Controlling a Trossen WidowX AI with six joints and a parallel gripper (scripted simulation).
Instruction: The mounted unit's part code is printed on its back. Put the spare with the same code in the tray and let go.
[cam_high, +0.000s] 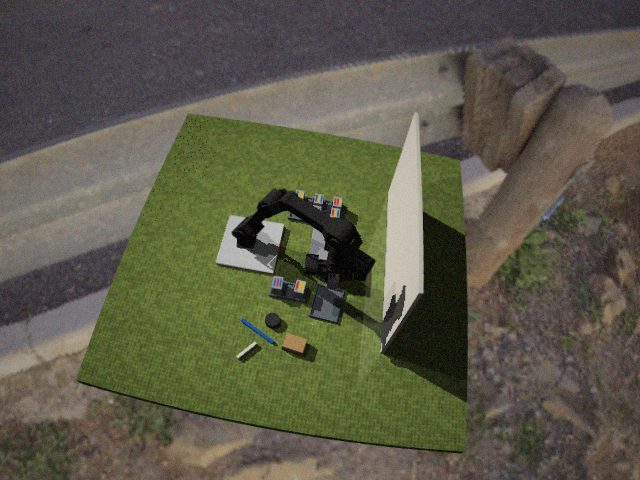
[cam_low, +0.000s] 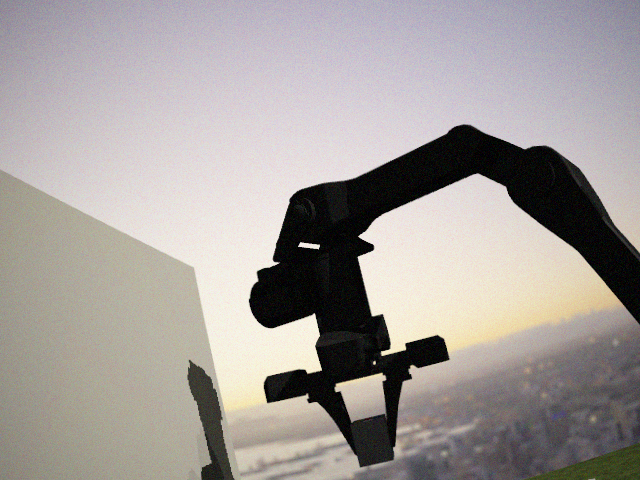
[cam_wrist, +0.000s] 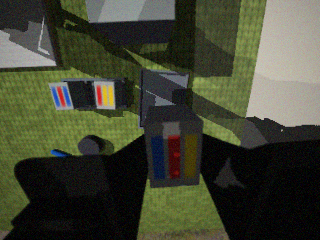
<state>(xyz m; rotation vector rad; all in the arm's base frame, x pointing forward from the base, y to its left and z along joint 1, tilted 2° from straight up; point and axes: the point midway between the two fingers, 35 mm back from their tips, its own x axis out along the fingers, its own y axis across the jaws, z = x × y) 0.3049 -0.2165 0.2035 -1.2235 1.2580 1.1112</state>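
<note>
My gripper (cam_high: 333, 279) (cam_low: 372, 445) (cam_wrist: 169, 136) is shut on a small grey spare (cam_low: 372, 439) (cam_wrist: 173, 150). The spare's label has blue, red and yellow stripes. I hold it in the air just above the far edge of the dark tray (cam_high: 325, 310) (cam_wrist: 152, 82). The grey mounted unit (cam_high: 316, 242) (cam_wrist: 130, 12) stands behind it, partly hidden by the arm. Its back does not show. Two more spares (cam_high: 289, 286) lie left of the tray. In the wrist view one is blue-red (cam_wrist: 60, 96) and one red-yellow (cam_wrist: 105, 95). Several more spares (cam_high: 319, 202) sit on a rack at the back.
A tall white panel (cam_high: 405, 232) (cam_low: 93, 335) stands upright just right of the tray. The arm's grey base plate (cam_high: 232, 255) lies to the left. A black puck (cam_high: 272, 320) (cam_wrist: 90, 145), a blue pen (cam_high: 257, 331), a white stick (cam_high: 246, 350) and a brown block (cam_high: 294, 343) lie in front.
</note>
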